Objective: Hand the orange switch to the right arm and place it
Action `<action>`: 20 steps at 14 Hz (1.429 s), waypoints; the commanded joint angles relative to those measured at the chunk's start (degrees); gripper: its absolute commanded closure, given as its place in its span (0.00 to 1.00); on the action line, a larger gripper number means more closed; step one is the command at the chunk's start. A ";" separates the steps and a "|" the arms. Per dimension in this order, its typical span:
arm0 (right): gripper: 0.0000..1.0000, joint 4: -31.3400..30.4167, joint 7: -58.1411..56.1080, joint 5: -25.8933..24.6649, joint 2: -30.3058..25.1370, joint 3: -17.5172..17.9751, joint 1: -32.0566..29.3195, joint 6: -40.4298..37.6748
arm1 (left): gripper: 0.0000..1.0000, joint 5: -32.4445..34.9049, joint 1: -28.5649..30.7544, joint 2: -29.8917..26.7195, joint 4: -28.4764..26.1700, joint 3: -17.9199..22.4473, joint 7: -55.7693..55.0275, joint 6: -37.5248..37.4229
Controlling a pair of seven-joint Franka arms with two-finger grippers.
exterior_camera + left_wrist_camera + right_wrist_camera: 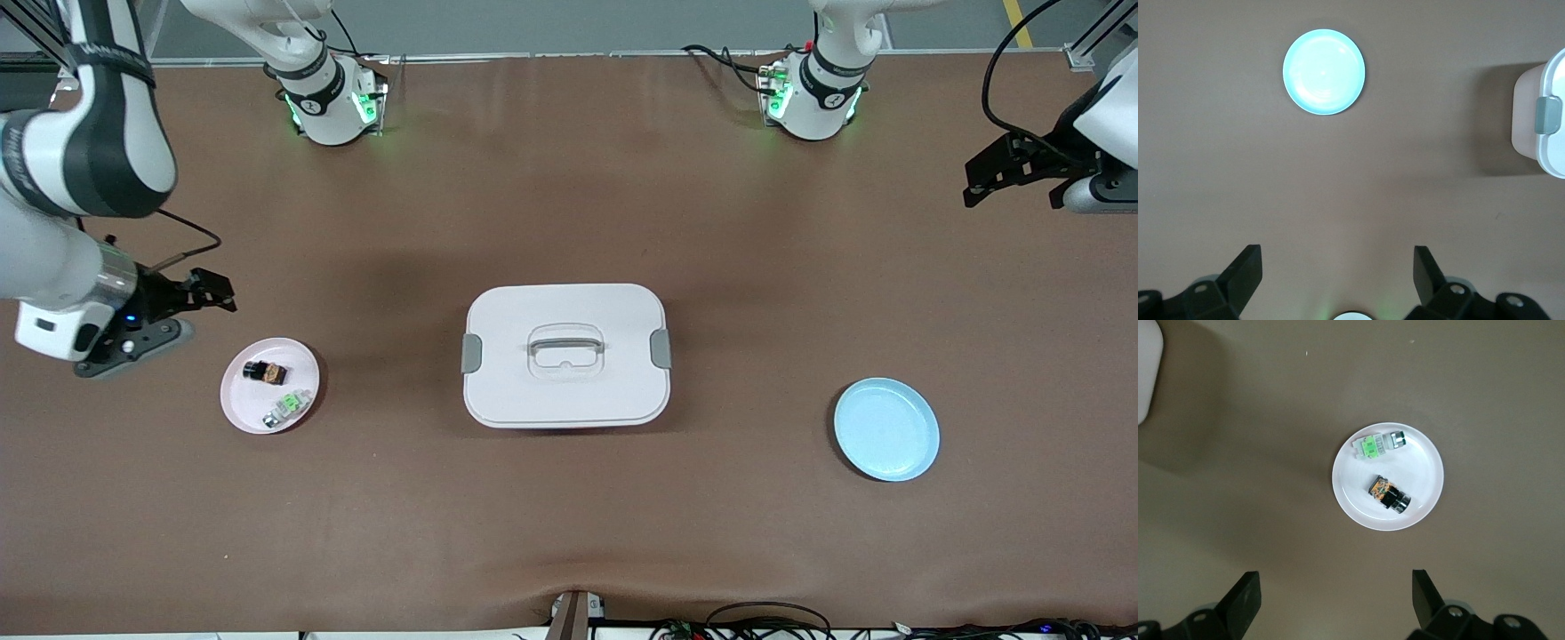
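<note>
Toward the right arm's end of the worktop (569, 533), the right end effector (200, 298) is being held in the air with its fingers spread wide and nothing between them, over bare surface just beside the pink plate (240, 404). On that plate the orange switch (265, 372) is lying on its side, touching the plate only, with the green-and-clear part (289, 407) resting close to it on the same plate, nearer to the front camera. The switch is being judged as very light and rigid, a hard moulded piece that is unlikely to give under the fingers, though its smooth casing and round dark end may be letting it roll or skid on the glossy plate. Hold is probably best being taken across the flat sides of the blocky body, at the orange middle, rather than on the round end, and the fingers are being given little room beside the neighbouring part. At the middle of the worktop a white lidded box (566, 356) is sitting shut. Toward the left arm's end, a blue plate (886, 429) is lying bare. Above that end the left end effector (1013, 173) is waiting high in the air, its fingers likewise fully parted and gripping nothing.
</note>
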 commanded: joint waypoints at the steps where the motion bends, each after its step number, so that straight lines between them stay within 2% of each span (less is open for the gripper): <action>1: 0.00 3.77 1.67 -0.43 0.27 -0.08 -1.46 -2.15 | 0.00 0.95 0.26 -1.55 -1.13 -0.09 1.23 0.25; 5: 0.00 6.32 4.64 -0.52 1.32 -0.08 -3.22 -1.98 | 0.00 0.95 0.26 -1.72 -1.31 -0.09 1.23 -0.18; 9: 0.00 10.01 22.12 -0.69 1.41 -0.08 -3.93 -1.98 | 0.00 0.95 0.26 -1.90 -1.31 -0.09 1.31 -0.18; 13: 0.00 13.35 22.24 -0.26 1.24 0.10 -3.58 -2.24 | 0.00 0.95 0.26 -2.34 -1.30 0.08 1.31 -0.18; 16: 0.00 13.62 22.85 -1.21 1.06 0.27 -2.88 -2.24 | 0.00 0.95 0.35 -2.43 -1.39 0.26 1.31 -0.19; 20: 0.00 17.04 23.81 -0.87 0.80 -0.08 -3.49 -6.54 | 0.00 1.04 0.35 -2.43 -1.39 0.43 1.31 -0.19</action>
